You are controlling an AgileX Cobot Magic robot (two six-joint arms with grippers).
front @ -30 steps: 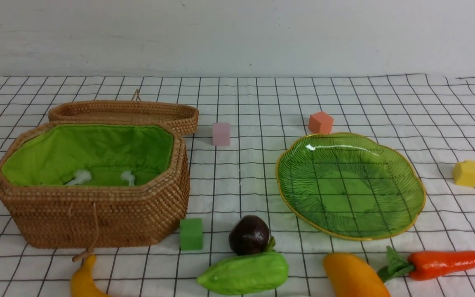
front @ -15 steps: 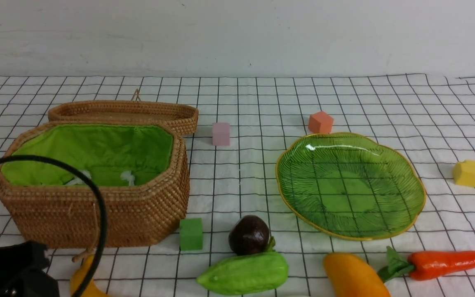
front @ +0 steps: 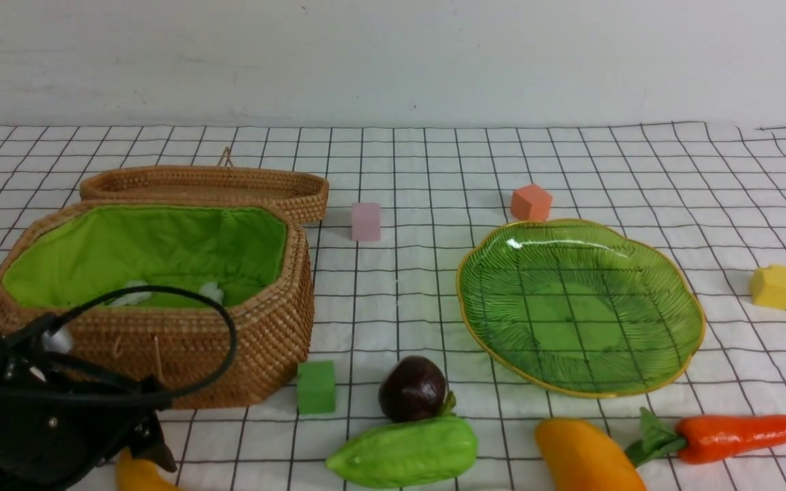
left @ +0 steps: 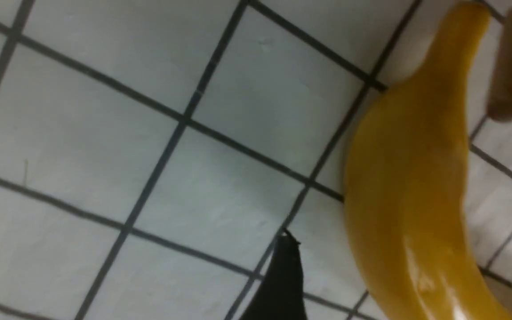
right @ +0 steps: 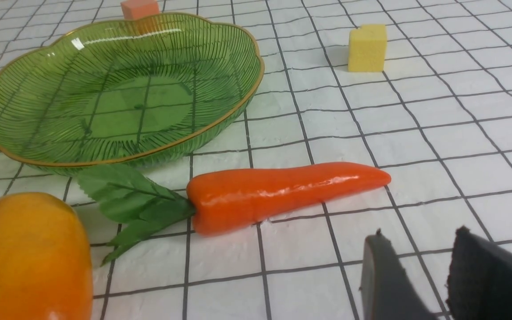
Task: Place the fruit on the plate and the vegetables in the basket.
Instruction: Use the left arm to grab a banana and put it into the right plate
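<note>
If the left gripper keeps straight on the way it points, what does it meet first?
Likely the banana, lying between its open fingers, or the tablecloth beside it; height is unclear.

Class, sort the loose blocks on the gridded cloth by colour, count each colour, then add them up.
Pink block: 1
Orange block: 1
Yellow block: 1
Green block: 1
Total: 4

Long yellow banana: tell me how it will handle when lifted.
The long yellow banana looks stiff, since its curve seems smooth and firm. Its glossy highlights suggest a slightly slippery skin. Being curved, it will probably rock or swivel rather than roll far.
</note>
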